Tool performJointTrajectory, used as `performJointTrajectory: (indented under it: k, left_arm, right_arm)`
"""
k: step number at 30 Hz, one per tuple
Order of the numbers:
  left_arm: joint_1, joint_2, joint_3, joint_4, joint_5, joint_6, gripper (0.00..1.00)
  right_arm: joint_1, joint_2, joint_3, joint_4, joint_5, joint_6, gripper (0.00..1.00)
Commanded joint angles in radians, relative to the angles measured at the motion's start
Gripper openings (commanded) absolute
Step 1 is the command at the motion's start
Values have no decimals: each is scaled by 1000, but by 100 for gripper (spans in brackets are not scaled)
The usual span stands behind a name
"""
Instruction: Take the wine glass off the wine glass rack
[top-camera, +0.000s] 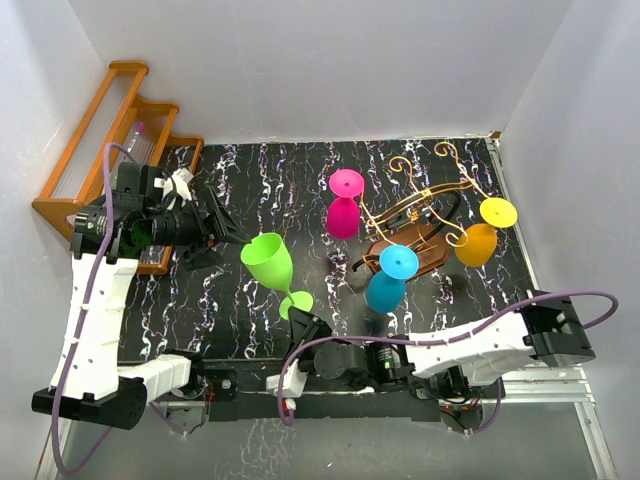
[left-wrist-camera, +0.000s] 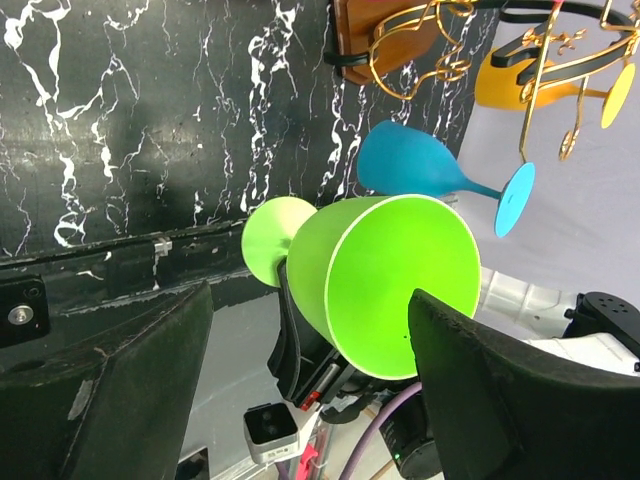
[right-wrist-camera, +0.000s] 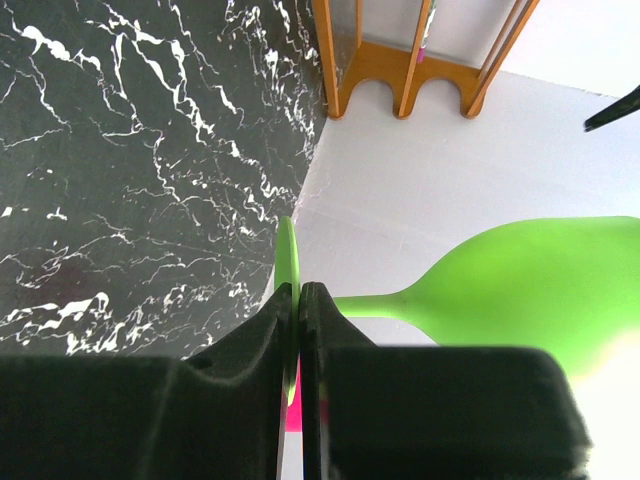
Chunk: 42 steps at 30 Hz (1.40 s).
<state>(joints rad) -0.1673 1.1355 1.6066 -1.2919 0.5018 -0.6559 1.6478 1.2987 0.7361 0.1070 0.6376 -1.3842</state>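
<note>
Gripping green wine glass (top-camera: 268, 262) by its foot in clamped right pincer (right-wrist-camera: 298, 296), above table (top-camera: 250, 180), well apart from wine glass rack (top-camera: 420, 225), with left pincer (top-camera: 222, 237) wide near bowl. Apparently removed already; perhaps only to put down.

Bright, even light — soft shadows, near foreground blurred

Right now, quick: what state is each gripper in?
Left gripper: open, holding nothing.
Right gripper: closed on the foot of the green wine glass.
</note>
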Motion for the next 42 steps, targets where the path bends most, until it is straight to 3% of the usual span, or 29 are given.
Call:
performJointTrajectory:
  k: [1, 8, 15, 17, 21, 22, 27, 28, 32, 33, 37, 42]
  left_arm:
    - [-3, -11, -22, -35, 34, 32, 76]
    - [-3, -4, -52, -80, 25, 75, 73]
    - [-2, -10, -91, -99, 23, 105, 60]
    - [-3, -10, -94, -105, 18, 113, 48]
    - [-3, -5, -86, -113, -7, 115, 3]
    - [-2, -4, -81, -113, -11, 115, 0]
    - [-3, 2, -42, -117, -60, 111, 0]
    - [-3, 2, -32, -118, -83, 108, 0]
    - [-3, 6, 16, -102, -161, 83, 0]
    - [-3, 13, 32, -98, -175, 79, 0]
    - [-2, 42, 74, -74, -223, 64, 0]
    - [-3, 69, 75, 9, -402, 37, 0]
  right_arm:
    - [4, 21, 33, 107, 17, -44, 8]
    - [2, 69, 81, 109, 4, -75, 8]
    - [2, 105, 131, 108, -3, -98, 8]
    - [2, 114, 145, 108, -1, -101, 8]
    - [3, 119, 153, 114, 19, -88, 8]
    - [3, 116, 153, 114, 25, -81, 8]
    - [3, 111, 167, 93, 49, -55, 11]
    - [3, 112, 171, 96, 56, -50, 16]
    - [10, 118, 172, 136, 105, -38, 56]
    - [13, 117, 167, 142, 117, -33, 60]
    - [41, 99, 132, 127, 134, 0, 61]
    - [102, 81, 106, 24, 172, 107, 61]
